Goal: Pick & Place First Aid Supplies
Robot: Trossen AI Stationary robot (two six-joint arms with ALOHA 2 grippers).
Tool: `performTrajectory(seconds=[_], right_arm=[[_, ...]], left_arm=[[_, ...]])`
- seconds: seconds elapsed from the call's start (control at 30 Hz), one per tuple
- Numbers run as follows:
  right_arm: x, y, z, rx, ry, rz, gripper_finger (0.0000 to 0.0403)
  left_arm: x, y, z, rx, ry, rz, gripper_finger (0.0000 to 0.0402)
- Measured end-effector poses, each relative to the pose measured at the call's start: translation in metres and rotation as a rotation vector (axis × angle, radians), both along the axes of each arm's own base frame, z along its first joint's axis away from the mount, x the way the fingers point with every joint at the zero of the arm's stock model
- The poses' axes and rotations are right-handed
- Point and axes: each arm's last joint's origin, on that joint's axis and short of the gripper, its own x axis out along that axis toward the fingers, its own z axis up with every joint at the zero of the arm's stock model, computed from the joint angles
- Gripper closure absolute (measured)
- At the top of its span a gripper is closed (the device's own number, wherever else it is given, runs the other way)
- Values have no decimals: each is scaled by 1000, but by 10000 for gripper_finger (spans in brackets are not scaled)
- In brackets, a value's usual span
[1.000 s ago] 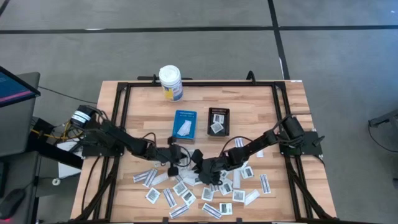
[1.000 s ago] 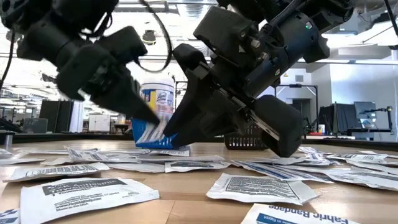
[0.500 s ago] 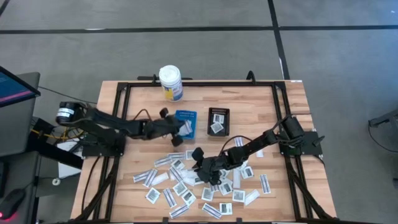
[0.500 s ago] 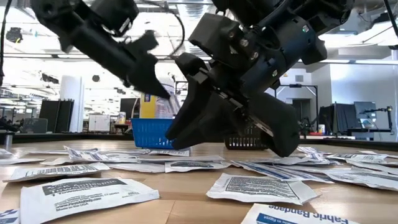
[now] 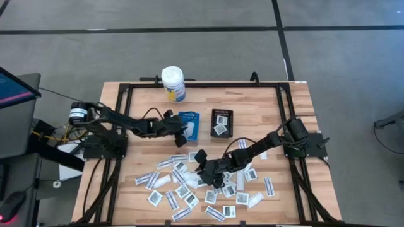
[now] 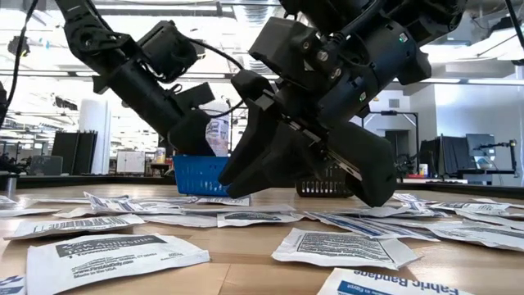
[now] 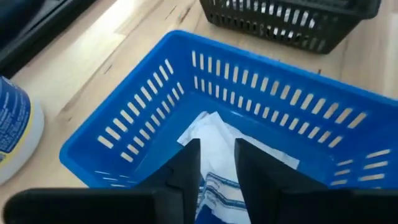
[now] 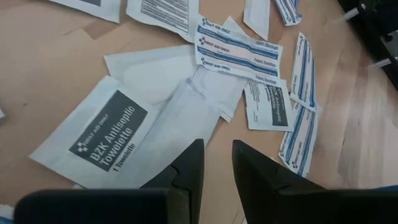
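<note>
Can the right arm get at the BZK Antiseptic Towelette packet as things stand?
Probably yes. The right tool hovers just above the towelette packet, which lies flat and face up on the table; only one edge is tucked under a plain white packet.

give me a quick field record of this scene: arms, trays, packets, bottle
left gripper: open, over blue slotted plastic tray
blue tray contents: white paper packets
right gripper: low over the loose flat white packets on the wooden table, holding nothing visible
black slotted tray: holds printed packets
white bottle with yellow label: upright at far edge
</note>
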Motion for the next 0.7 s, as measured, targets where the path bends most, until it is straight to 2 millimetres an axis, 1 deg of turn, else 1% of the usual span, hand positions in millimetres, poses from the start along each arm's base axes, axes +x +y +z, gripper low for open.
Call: performTrajectory(seconds=[0.1, 0.17, 0.3, 0.4, 0.47, 0.57, 0.7], right_arm=[[0, 0, 0, -1, 3, 1, 326], [0, 0, 0, -1, 3, 1, 326], [0, 0, -1, 19, 10, -19, 326], [0, -3, -1, 26, 11, -30, 326], [0, -3, -1, 32, 13, -37, 326], [0, -3, -1, 38, 15, -42, 326], [0, -3, -1, 38, 15, -42, 326]], left_arm=[[-3, -8, 12, 2, -53, -30, 290], [-5, -17, 22, -12, -101, -90, 289], [-14, -41, 44, -79, -202, -248, 294], [-21, -60, 52, -128, -235, -343, 297], [-26, -72, 53, -152, -223, -386, 297], [-34, -86, 48, -189, -152, -414, 298], [-46, -91, 34, -221, 6, -320, 298]])
